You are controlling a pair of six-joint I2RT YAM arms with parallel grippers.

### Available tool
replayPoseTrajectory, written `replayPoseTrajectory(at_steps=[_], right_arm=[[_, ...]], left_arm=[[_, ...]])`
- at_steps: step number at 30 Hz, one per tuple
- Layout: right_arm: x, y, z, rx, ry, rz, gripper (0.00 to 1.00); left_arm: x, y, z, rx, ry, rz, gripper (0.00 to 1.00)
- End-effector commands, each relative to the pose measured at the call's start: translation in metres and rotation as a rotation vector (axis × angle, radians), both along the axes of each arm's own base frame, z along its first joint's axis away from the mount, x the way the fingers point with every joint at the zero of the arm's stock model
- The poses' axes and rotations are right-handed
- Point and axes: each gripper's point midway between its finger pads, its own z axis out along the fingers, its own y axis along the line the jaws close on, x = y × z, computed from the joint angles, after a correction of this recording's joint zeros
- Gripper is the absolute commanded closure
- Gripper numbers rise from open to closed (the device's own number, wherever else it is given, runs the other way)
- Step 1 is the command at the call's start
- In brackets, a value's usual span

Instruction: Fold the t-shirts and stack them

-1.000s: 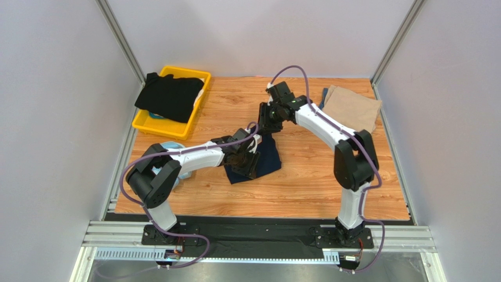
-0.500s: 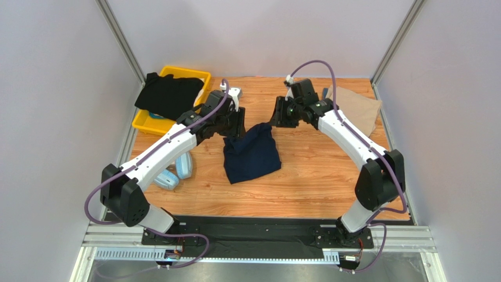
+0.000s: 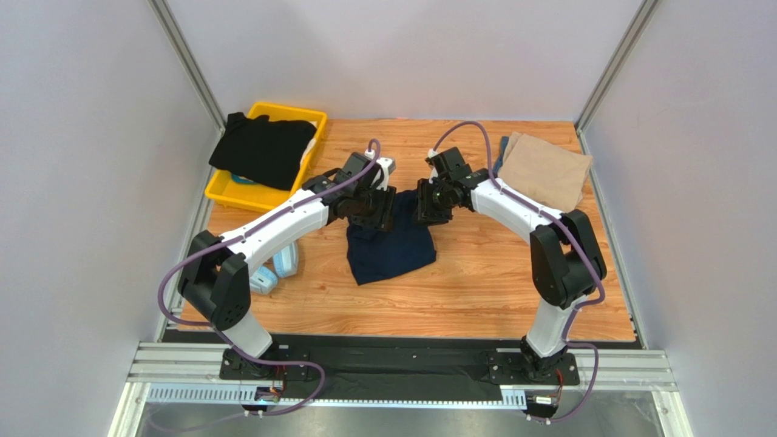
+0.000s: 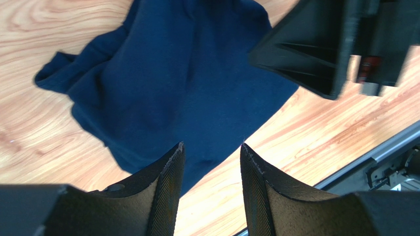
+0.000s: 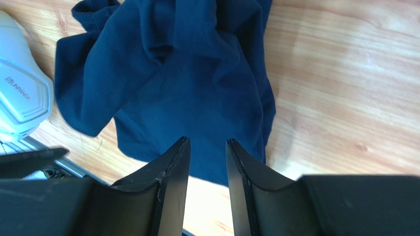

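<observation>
Top external view: left claw point(image 3: 378, 210) wide, right claw point(image 3: 429, 207) narrower, both empty above navy shirt point(image 3: 392, 246); headphones point(image 3: 284, 259) lie leftward

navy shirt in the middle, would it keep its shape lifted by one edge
Probably not: the dark navy cloth t-shirt lies rumpled with soft folds, so it would likely droop. Pushed, it would probably bunch rather than slide on the wooden table.

Wooden table point(image 3: 474, 291), plain grey walls point(image 3: 401, 55)
</observation>
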Motion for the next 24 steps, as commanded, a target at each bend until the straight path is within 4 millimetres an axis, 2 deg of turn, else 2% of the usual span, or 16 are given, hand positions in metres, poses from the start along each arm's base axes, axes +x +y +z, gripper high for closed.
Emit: replayPoseTrajectory(at_steps=[1, 12, 17, 21, 24], right_arm=[[0.007, 0.013, -0.013, 0.028, 0.0, 0.011, 0.63], [0.005, 0.016, -0.041, 0.0, 0.053, 0.015, 0.64], [0.002, 0.013, -0.054, -0.019, 0.075, 0.014, 0.64], [-0.001, 0.01, -0.064, -0.034, 0.091, 0.016, 0.66], [-0.003, 0.008, -0.071, -0.045, 0.103, 0.019, 0.67]], left_arm=[[0.0, -0.015, -0.005, -0.044, 0.011, -0.026, 0.48], [0.0, -0.031, -0.047, -0.002, 0.056, -0.059, 0.49], [0.016, -0.019, -0.069, 0.103, 0.024, -0.021, 0.5], [0.028, -0.016, -0.065, 0.122, -0.019, 0.005, 0.5], [0.046, -0.005, -0.06, 0.131, -0.046, 0.056, 0.49]])
